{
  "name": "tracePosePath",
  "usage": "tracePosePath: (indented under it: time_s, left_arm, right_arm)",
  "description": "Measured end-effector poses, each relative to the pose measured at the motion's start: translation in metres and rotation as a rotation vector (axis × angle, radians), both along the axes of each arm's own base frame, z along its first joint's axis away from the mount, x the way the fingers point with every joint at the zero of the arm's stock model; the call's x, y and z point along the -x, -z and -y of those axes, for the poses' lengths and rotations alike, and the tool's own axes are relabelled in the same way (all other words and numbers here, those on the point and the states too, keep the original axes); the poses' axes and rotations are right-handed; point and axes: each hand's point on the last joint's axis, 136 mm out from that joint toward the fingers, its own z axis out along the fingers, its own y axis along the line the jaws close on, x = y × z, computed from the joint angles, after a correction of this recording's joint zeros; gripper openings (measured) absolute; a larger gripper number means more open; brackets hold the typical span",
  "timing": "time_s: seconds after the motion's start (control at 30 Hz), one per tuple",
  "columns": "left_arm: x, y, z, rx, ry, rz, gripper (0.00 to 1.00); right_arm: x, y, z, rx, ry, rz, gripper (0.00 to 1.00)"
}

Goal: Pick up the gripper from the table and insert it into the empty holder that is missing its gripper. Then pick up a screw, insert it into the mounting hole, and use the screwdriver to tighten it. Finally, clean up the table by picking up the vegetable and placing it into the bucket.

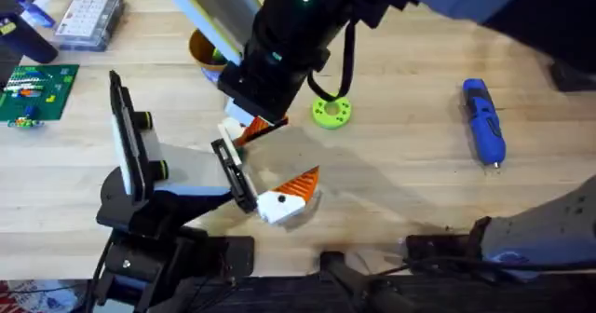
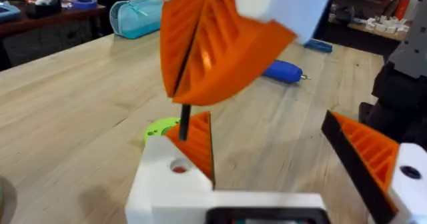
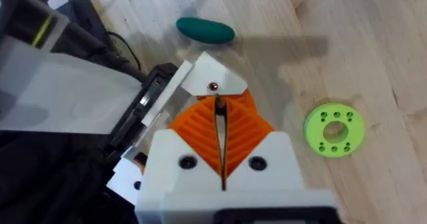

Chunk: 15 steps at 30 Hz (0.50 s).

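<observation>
— As seen from overhead, which step is in hand?
— Judged from the layout, the screw step. The right gripper (image 1: 253, 127) hangs directly over the far end of the holder (image 1: 233, 175), reaching in across the table (image 1: 410, 201). The screwdriver (image 1: 484, 122) lies well apart from the holder, untouched. The bucket (image 1: 200, 45) stands beyond the holder.
— And from the left wrist?
— The gripper (image 2: 167, 187) is seated at the holder. It is a white block with an orange ribbed wedge rising from it and a round mounting hole (image 2: 179, 165) in its top face. The right gripper's pads are pressed together on a thin dark shaft, taken to be the screw (image 2: 184, 112). Its lower end stands just above that hole; whether it has entered cannot be told. A like piece (image 2: 380, 164) stands well apart from the first, so the left gripper (image 2: 265, 121) reads as wide, with nothing between.
— What does the right wrist add?
— The pads meet along one narrow seam. The shaft is in line with a red-marked hole in the white block, beside the holder's black plate. The vegetable (image 3: 205, 29), a green oblong, lies on the table beyond the holder.
— What does the next move call for?
— Probably lowering the screw straight, releasing it upright, then fetching the screwdriver.
</observation>
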Motion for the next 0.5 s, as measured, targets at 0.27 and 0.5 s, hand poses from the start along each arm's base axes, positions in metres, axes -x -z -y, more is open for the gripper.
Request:
tracePosePath:
  time_s: [0.27, 0.5]
  left_arm:
    - [0.0, 0.0, 0.0, 0.0, 0.0, 0.0, 0.99]
    - [0.0, 0.0, 0.0, 0.0, 0.0, 0.0, 0.99]
  right_arm:
    - [-0.0001, 0.0007, 0.0, 0.002, -0.001, -0.001, 0.01]
    - [-0.0011, 0.0088, -0.0037, 0.014, -0.004, -0.015, 0.01]
